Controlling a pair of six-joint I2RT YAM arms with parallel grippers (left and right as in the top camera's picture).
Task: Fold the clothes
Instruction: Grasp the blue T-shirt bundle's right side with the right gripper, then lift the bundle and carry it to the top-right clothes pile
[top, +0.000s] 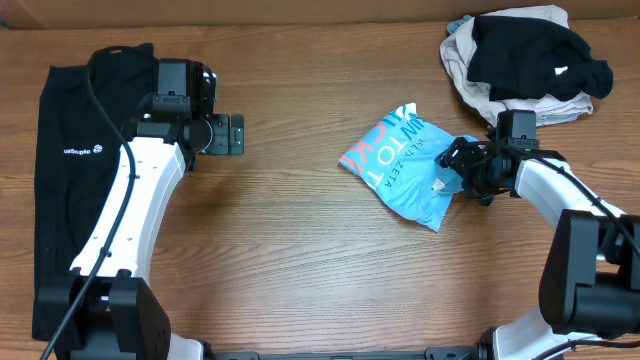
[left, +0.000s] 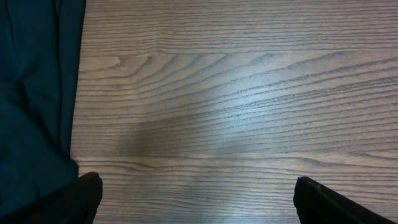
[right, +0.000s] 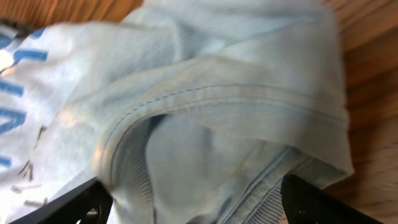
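The light blue T-shirt (top: 400, 165) with white and orange-red lettering lies crumpled right of the table's middle. My right gripper (top: 450, 168) is at its right edge. In the right wrist view the jaws stand wide apart, and the shirt's ribbed collar (right: 217, 93) fills the space between the two fingers (right: 81, 205). The gripper (right: 196, 208) is open around the cloth. A long black garment (top: 60, 170) with a small white logo lies flat along the left side. My left gripper (top: 238, 135) hovers open over bare wood to its right. The garment's edge (left: 31, 93) shows beside the left finger (left: 87, 199).
A pile of black and beige clothes (top: 525, 55) sits at the back right corner, just behind the right arm. Bare wooden tabletop (top: 300, 230) stretches between the two arms and toward the front edge.
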